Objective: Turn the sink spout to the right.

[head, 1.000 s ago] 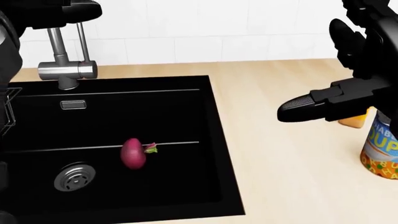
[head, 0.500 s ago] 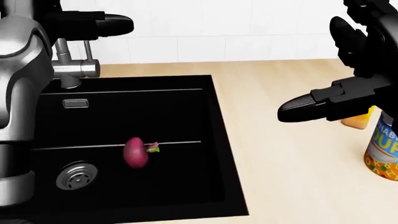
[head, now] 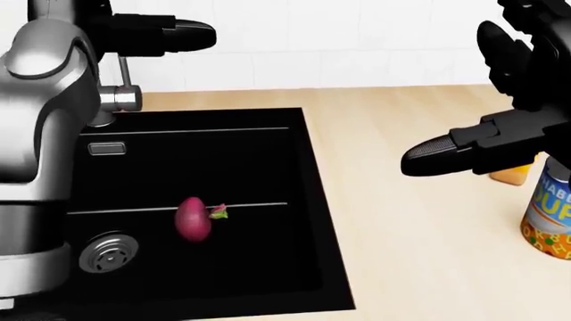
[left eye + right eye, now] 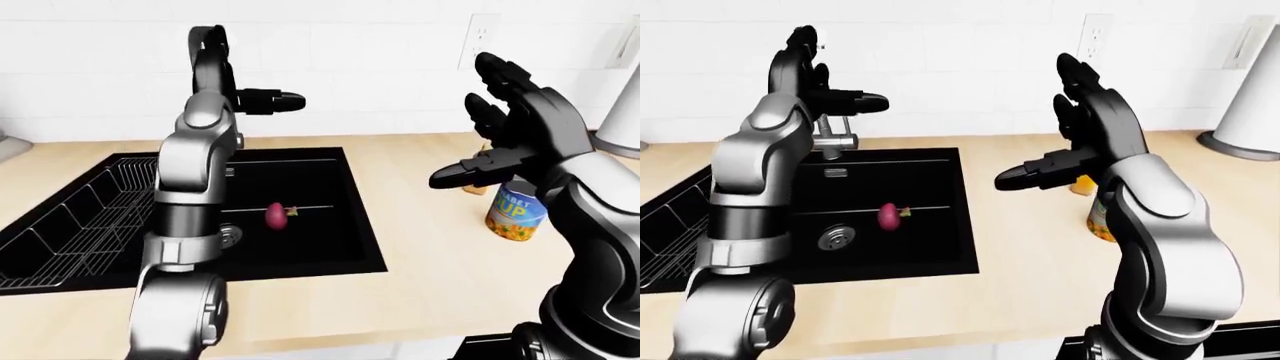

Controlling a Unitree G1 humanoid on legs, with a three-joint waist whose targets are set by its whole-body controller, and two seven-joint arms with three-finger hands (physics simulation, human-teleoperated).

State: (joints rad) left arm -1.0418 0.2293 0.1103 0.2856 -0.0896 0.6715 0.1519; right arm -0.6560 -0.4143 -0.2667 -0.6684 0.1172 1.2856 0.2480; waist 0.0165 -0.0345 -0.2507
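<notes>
The sink spout (image 4: 836, 139) is a brushed-metal tap at the upper edge of the black sink (image 3: 294, 200), in the upper left of the head view. A slim upright post carries a short, thick horizontal barrel with a small nozzle under it. In the head view only the barrel's right end and part of the post show; the rest is hidden by the robot's grey left forearm.

Against the head view of half a second ago, that forearm now fills more of the left edge and covers more of the barrel. The dark fingers (image 3: 183, 33) of the left robot hand (image 4: 262, 100) have slid further right along the top of the frame. The whole scene has shifted only slightly. The right robot hand (image 3: 486, 144) and the red onion (image 3: 193, 219) sit almost where they were.

The barrel's long axis runs left to right across the head view, its visible end toward the right; the post stands upright.

The left robot hand hangs above the spout with fingers stretched out toward frame right, apart from the metal and gripping nothing. The right robot hand floats over the wooden tabletop (image 3: 410, 234) with fingers spread, also gripping nothing. It is near a soup can (image 4: 515, 212) and an orange bottle (image 3: 514, 172) at the right edge.
</notes>
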